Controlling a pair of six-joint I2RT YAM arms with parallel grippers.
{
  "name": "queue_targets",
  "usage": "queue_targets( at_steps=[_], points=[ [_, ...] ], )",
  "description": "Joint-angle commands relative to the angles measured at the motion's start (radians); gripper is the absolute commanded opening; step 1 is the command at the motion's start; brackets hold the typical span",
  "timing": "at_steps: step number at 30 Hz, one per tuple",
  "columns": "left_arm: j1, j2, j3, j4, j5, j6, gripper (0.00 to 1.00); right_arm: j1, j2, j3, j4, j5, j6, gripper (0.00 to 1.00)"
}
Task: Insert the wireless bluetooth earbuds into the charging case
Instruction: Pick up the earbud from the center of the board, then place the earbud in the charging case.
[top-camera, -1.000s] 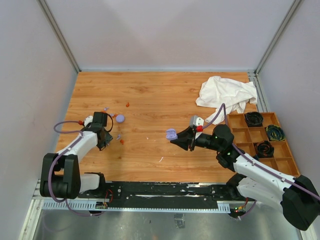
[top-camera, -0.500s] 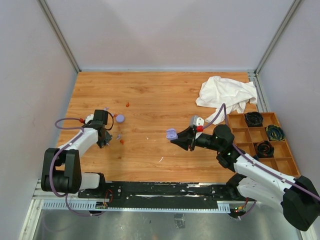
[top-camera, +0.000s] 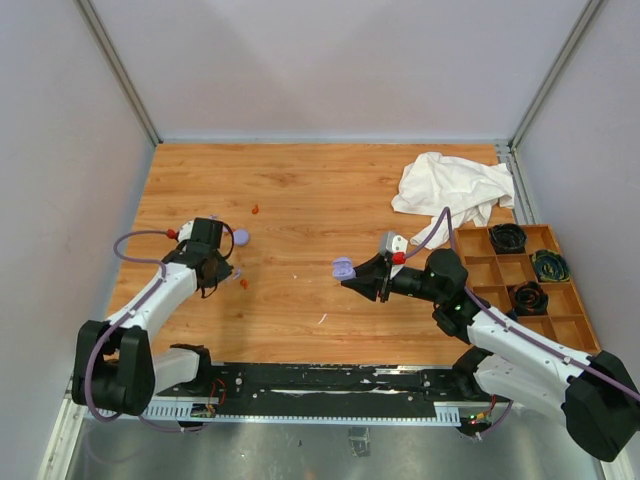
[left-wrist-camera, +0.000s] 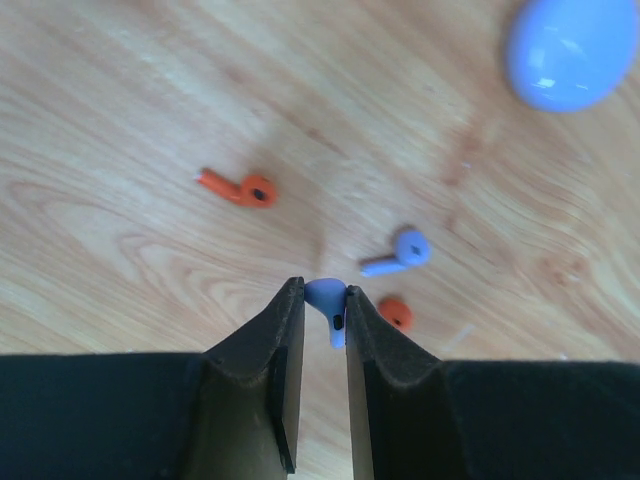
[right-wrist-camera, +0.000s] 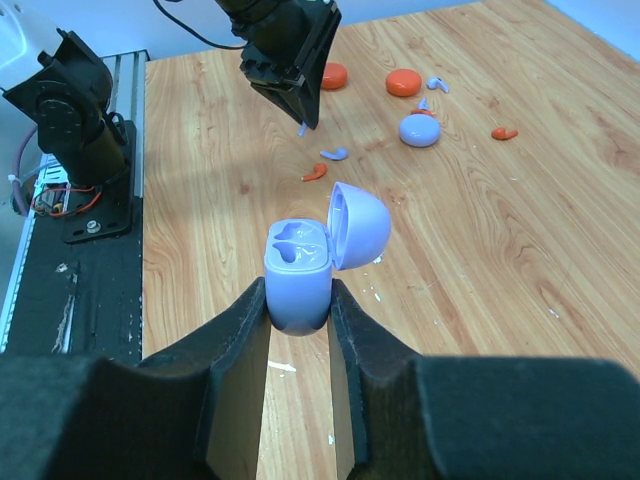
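Left end effector (left-wrist-camera: 323, 290) clenched on one tiny lavender plastic earbud (left-wrist-camera: 326, 300), over the wooden desk (top-camera: 300, 190). Around that earbud, three others lying loose: orange-red earbud (left-wrist-camera: 240, 188) at 10 o'clock, second lavender earbud (left-wrist-camera: 398, 252) at 2 o'clock, second orange-red earbud (left-wrist-camera: 396, 313) at 3 o'clock, just beside a finger. One round lavender disc (left-wrist-camera: 570, 50) well apart at 1 o'clock. Right end effector (right-wrist-camera: 299, 290) grasping one lavender charging case (right-wrist-camera: 298, 275), lid open, both wells empty.
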Motion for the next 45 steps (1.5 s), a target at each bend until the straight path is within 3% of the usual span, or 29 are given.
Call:
queue_targets(
  at_steps=[1, 18, 28, 45],
  points=[
    [-0.09, -0.07, 0.054, 0.031, -0.003, -0.034, 0.18, 0.022, -0.002, 0.015, 0.039, 0.011, -0.027, 0.08],
    [-0.536, -0.138, 0.19, 0.34, -0.14, -0.04, 0.19, 0.023, -0.073, -0.007, 0.053, 0.147, -0.093, 0.07],
    [-0.703, -0.177, 0.24, 0.513, -0.177, 0.025, 0.18, 0.023, -0.088, -0.058, 0.27, 0.217, -0.109, 0.07],
    [-0.863, -0.178, 0.201, 0.764, -0.199, 0.074, 0.18, 0.022, -0.039, -0.05, 0.346, 0.306, -0.074, 0.07]
  ],
)
